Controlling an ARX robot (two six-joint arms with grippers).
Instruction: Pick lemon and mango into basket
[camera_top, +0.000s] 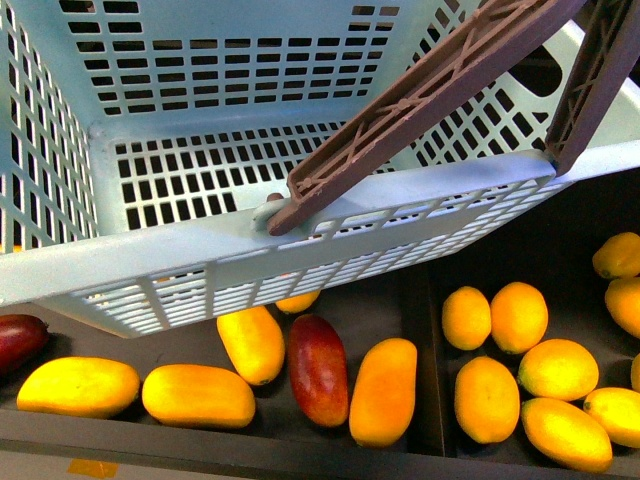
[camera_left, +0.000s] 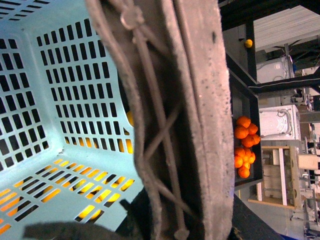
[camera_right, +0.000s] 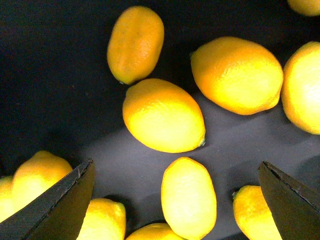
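Left tool (camera_left: 125, 225) is closed on the brown handle (camera_left: 170, 120), holding it. The basket (camera_top: 300, 250) hangs tilted, rim over the fruit row. The mango (camera_top: 383, 391) lies clear of that edge, just beside the divider (camera_top: 428, 370). Right tool (camera_right: 175, 162) gapes wide above the lemon (camera_right: 163, 115), with bare tray floor (camera_right: 60, 90) on one side

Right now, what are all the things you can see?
basket: one, light blue, up in front of the fruit
handles: two, brown, on the basket
mangoes: at least four, yellow-orange, left compartment
red mangoes: two, dark red, left compartment
lemons: at least eight, yellow, right compartment
tangerines: a pile, orange, dark shelf beyond the basket
right fingers: two, black, open above lemons
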